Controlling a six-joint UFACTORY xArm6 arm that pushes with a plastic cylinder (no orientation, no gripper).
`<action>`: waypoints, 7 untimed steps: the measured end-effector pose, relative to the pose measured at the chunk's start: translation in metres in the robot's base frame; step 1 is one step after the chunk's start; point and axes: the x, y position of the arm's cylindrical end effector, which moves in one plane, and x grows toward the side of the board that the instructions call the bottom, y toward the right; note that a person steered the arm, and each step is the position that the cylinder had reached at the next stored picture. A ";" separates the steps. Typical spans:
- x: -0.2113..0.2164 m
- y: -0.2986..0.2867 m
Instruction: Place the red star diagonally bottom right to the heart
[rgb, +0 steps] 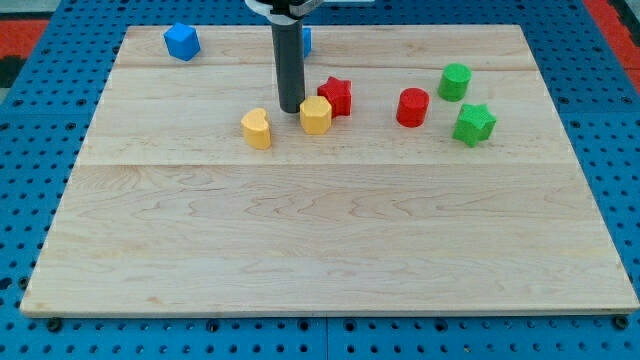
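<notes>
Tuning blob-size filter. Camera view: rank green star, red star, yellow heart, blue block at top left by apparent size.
1. green star
2. red star, partly hidden by the yellow hexagonal block
3. yellow heart and blue block: look alike; blue sits farther back, so unranked.

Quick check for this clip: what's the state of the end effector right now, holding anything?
No gripper here: my tip is a bare rod end, holding nothing. It sits on the board just left of the yellow hexagonal block, up-right of the yellow heart, left of the red star.
</notes>
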 end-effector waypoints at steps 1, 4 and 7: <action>-0.043 0.002; 0.036 0.087; 0.006 0.062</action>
